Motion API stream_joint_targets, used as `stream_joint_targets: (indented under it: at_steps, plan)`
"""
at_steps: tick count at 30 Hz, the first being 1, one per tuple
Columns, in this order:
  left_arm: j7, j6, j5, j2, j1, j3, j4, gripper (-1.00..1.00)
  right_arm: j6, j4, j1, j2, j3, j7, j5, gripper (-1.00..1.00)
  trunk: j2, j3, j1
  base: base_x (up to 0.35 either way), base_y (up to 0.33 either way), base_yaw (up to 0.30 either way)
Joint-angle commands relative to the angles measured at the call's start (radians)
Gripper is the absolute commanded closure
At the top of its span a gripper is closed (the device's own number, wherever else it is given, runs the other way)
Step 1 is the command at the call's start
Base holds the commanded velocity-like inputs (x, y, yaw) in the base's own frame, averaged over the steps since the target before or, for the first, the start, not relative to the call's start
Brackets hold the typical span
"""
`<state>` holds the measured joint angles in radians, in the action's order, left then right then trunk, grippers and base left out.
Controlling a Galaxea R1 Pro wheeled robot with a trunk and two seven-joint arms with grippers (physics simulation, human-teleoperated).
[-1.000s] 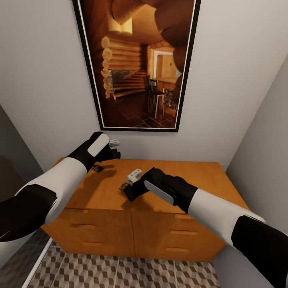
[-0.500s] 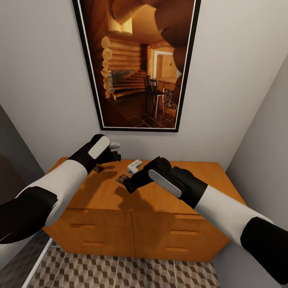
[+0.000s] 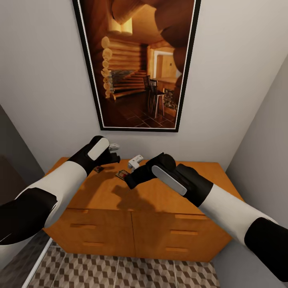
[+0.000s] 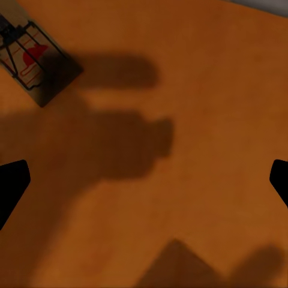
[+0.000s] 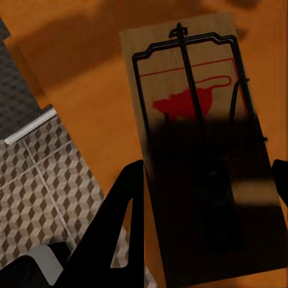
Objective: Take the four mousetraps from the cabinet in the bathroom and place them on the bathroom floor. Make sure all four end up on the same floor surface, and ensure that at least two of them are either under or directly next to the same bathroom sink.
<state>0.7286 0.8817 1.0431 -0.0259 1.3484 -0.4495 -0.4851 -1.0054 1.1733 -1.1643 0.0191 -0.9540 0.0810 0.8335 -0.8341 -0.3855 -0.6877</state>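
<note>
Above the cabinet (image 3: 160, 200): two mousetraps; one (image 3: 122, 174) clamped in right gripper (image 3: 129, 180), one (image 3: 98, 169) resting beneath spread-fingered left gripper (image 3: 116, 154).

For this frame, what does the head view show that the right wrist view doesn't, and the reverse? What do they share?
Head view, not the right wrist view: the black-framed log-cabin picture on the wall, both arms, and the left gripper near a second small dark mousetrap.

Right wrist view, not the head view: the held trap's black wire frame and red mouse print.

Shared: the orange-brown wooden cabinet, the cube-patterned floor tiles, and the flat wooden mousetrap between the jaws of the right gripper, which appear closed on its edges.
</note>
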Motion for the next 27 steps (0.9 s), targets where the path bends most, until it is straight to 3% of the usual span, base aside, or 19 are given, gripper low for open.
stream_joint_targets:
  at_steps: [1, 8, 17, 27]
  plan:
    - [0.000, 0.000, 0.000, 0.002, -0.001, 0.000, 0.000, -1.00, 0.000, 0.006, 0.000, 0.003, 0.010, 0.000, 0.003, 1.00, 0.000, 0.000, 0.000, 0.000, 0.000, 0.000]
    - [0.007, 0.007, -0.006, 0.004, -0.002, -0.002, -0.001, -1.00, 0.000, 0.021, 0.000, 0.017, 0.031, 0.002, 0.004, 1.00, 0.000, 0.000, 0.000, 0.000, 0.000, 0.000]
    - [0.015, 0.014, -0.012, 0.017, -0.002, -0.002, -0.004, -1.00, 0.002, 0.032, 0.006, 0.105, 0.031, 0.026, 0.009, 1.00, 0.000, 0.000, 0.000, 0.000, 0.000, 0.000]
    - [0.038, 0.062, -0.011, 0.025, -0.002, -0.001, -0.016, -1.00, 0.002, 0.050, 0.054, 0.117, 0.033, 0.041, 0.008, 1.00, 0.000, 0.000, 0.000, 0.000, 0.002, 0.000]
